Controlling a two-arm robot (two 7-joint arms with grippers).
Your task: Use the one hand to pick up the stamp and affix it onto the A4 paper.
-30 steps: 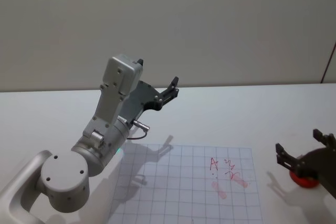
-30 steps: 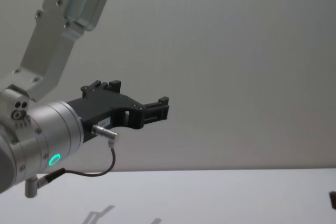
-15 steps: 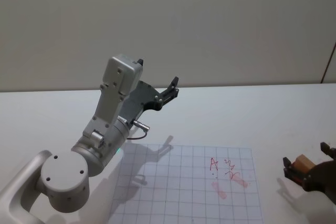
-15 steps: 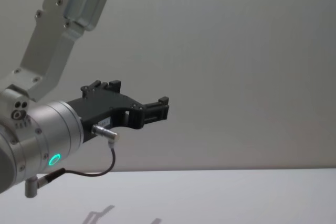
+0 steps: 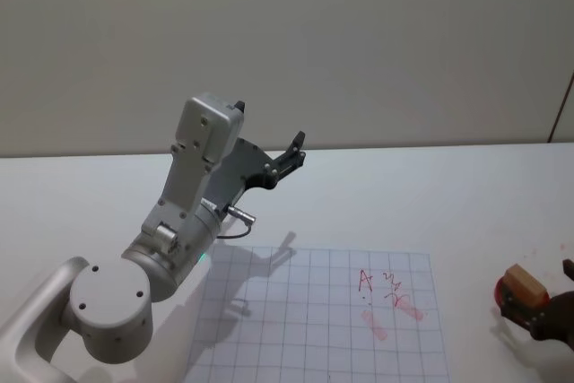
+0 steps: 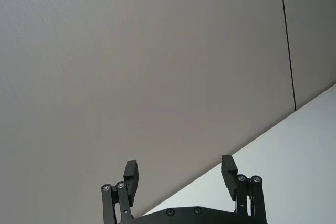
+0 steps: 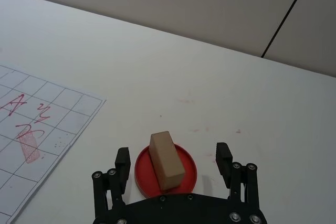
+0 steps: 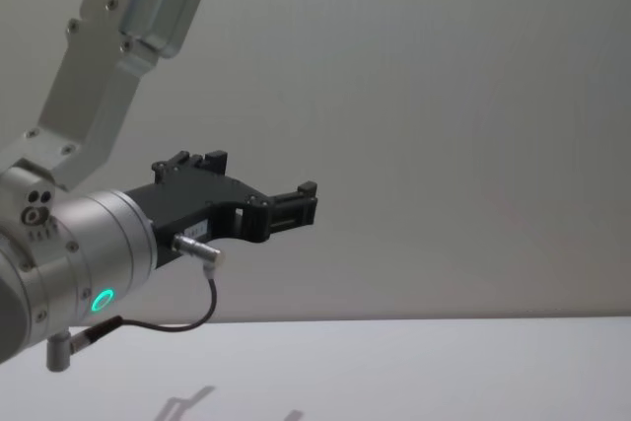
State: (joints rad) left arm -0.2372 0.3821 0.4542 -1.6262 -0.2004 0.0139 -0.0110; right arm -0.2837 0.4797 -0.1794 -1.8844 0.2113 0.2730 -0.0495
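Observation:
The stamp (image 7: 166, 160), a small tan wooden block, stands on a round red ink pad (image 7: 186, 162) on the white table, right of the A4 paper (image 7: 37, 114). In the head view the stamp (image 5: 525, 285) is at the lower right edge. My right gripper (image 7: 173, 155) is open, with one finger on each side of the stamp and a gap on both sides. In the head view the right gripper (image 5: 536, 288) pokes in from the corner. The gridded paper (image 5: 305, 329) carries red handwriting and pink stamp prints (image 5: 386, 302). My left gripper (image 5: 291, 154) is raised and open.
The left arm's grey body (image 5: 170, 239) stands over the paper's left side and casts a shadow on it. In the left wrist view the left gripper (image 6: 178, 169) faces the bare wall, and in the chest view it (image 8: 301, 204) hangs high above the white table (image 5: 404, 195).
My right gripper has drawn back toward the lower right corner of the head view, uncovering the stamp on its red pad. The left arm has not moved.

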